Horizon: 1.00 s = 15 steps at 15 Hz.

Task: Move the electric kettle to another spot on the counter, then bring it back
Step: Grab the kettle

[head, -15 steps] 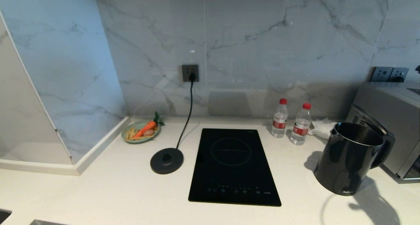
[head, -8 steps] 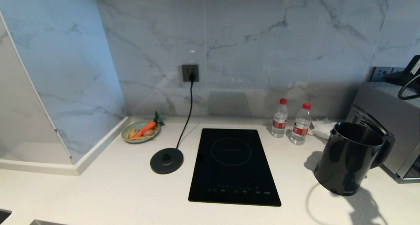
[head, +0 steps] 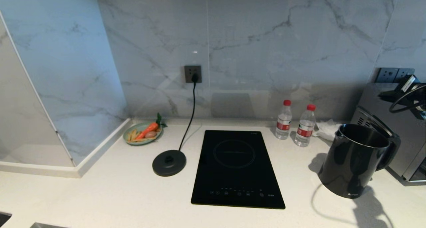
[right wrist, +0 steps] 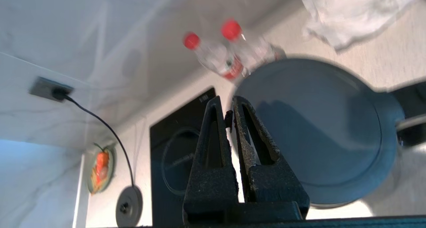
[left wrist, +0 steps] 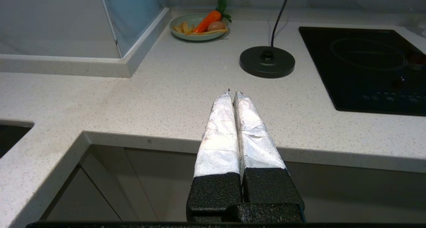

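Since a second ago the right arm has come into the head view at the far right edge, above the grey appliance [head: 392,121], and has dropped lower in the last half second. The right gripper [right wrist: 230,116] hangs over the electric kettle [head: 356,159], its jaws together and holding nothing. The kettle stands upright on the bench [head: 116,188], right of the black cooktop [head: 237,168] and well apart from its round base disc [head: 169,162]. The left gripper [left wrist: 232,93] hovers at the bench's front edge, jaws together.
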{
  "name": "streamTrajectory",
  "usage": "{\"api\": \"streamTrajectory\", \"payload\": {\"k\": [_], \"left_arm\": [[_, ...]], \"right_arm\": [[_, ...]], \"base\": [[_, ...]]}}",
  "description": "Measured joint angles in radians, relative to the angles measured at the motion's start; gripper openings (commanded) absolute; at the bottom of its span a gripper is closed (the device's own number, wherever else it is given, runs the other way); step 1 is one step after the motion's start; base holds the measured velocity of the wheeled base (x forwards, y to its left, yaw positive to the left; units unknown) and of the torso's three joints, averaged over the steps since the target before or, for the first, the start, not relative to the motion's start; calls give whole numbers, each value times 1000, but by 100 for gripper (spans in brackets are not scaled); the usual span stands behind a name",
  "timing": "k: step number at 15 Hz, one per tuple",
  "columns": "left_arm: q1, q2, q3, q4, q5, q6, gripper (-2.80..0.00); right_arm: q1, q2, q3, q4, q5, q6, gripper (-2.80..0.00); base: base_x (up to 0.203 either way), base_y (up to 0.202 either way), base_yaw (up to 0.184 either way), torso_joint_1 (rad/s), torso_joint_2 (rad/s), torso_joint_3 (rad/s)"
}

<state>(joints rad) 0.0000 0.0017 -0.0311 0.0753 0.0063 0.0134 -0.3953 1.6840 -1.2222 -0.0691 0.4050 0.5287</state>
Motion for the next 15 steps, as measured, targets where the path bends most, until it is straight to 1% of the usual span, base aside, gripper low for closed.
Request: {"api": "streamTrajectory", "payload": {"k": [3,6,11,15], "left_arm": [[0,0,0,0,0,0,-280],[0,0,0,0,-1,0,-280],[0,0,0,0,-1,0,-280],[0,0,0,0,0,0,-280]], "right_arm": [[5,16,53,-36,3,-6,-280],[7,44,72,-39,4,-7,-280],[10,71,123,-96,5,-8,-280],[12,80,149,-103,8,-8,-280]], "base": [[0,0,0,0,0,0],[0,0,0,0,0,0],[0,0,0,0,0,0],[0,0,0,0,0,0]]}}
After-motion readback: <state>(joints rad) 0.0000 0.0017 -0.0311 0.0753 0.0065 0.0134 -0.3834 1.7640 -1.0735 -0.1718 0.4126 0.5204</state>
